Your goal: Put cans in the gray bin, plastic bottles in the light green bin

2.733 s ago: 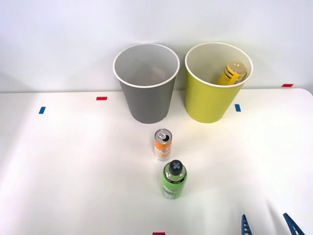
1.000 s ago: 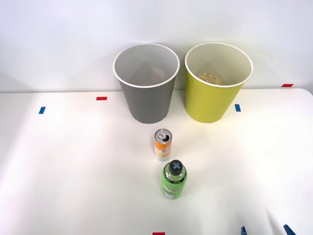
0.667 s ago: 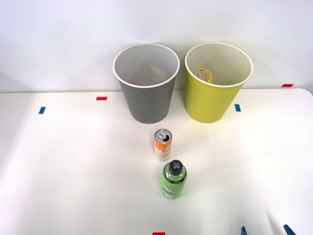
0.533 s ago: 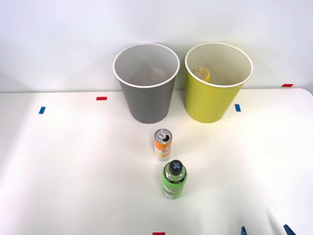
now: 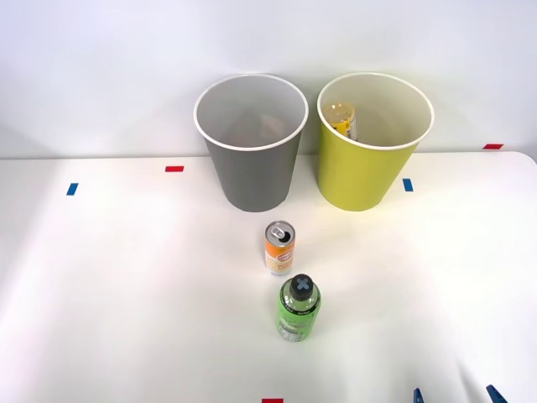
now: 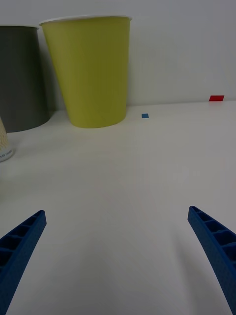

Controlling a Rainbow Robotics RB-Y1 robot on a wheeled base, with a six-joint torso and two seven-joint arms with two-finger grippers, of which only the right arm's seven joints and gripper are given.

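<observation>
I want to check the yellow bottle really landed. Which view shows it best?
The front view: it looks down into the light green bin, where the yellow bottle leans on the inner wall. The right wrist view gives the bin's outside.

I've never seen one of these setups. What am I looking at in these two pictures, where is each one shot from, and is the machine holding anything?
This is a two-armed wheeled robot sorting rubbish on a white table. The front view looks down from above the arms. The wrist view comes from a camera on the right arm. The two blue ribbed prongs at its lower corners are the fingers of the right claw. They stand wide apart and hold nothing.

At the back of the table stand a gray bin and a light green bin. A yellow bottle already lies inside the green bin. In front of the bins an orange-and-white can stands upright. Nearer the robot stands a green bottle. Both wait to be sorted.
</observation>
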